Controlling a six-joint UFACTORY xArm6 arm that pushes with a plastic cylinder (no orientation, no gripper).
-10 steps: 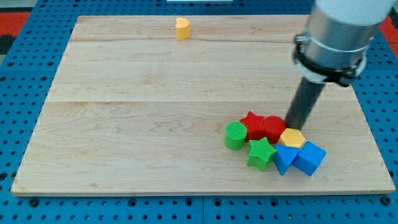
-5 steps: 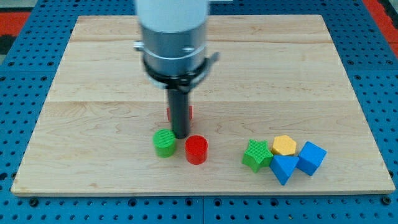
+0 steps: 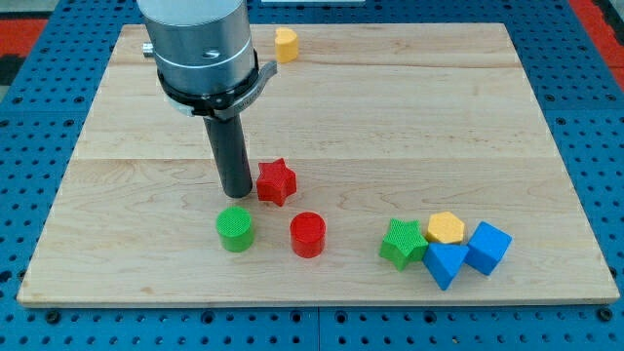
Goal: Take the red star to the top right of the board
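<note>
The red star (image 3: 276, 180) lies near the middle of the wooden board (image 3: 390, 117), a little toward the view's bottom. My tip (image 3: 237, 193) stands just left of the star, close to or touching its left side. A green cylinder (image 3: 234, 229) lies just below the tip. A red cylinder (image 3: 308, 234) lies below and right of the star.
A yellow block (image 3: 285, 44) sits near the view's top edge. At the bottom right lie a green star (image 3: 403, 243), a yellow hexagon block (image 3: 446, 228) and two blue blocks (image 3: 445, 263) (image 3: 487, 247) in a cluster. The arm's grey body (image 3: 200, 44) hangs over the upper left.
My tip moved left, from beside the yellow hexagon to the star's left side. The red star, red cylinder and green cylinder were pushed left, away from the cluster.
</note>
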